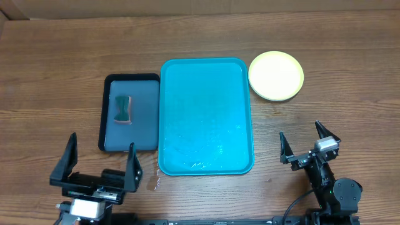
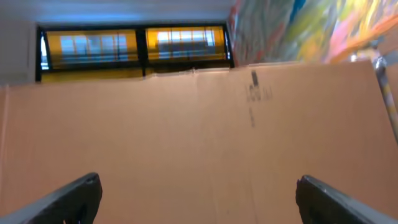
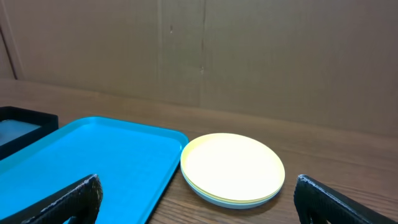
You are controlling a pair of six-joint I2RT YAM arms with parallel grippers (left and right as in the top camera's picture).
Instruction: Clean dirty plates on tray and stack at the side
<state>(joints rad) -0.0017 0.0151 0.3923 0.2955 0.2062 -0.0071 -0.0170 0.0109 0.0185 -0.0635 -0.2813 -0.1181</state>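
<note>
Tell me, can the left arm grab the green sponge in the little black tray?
Probably yes. The left end effector is open just in front of the black tray, and the sponge lies uncovered with nothing between them.

A cardboard wall point(image 2: 186, 143) backs the wooden table point(image 1: 50, 62), amber-lit windows point(image 2: 93, 45) above it

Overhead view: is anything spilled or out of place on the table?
A small puddle lies on the table beside the tray, at its near-left corner, and wet streaks shine inside it. The plates are stacked neatly.
</note>
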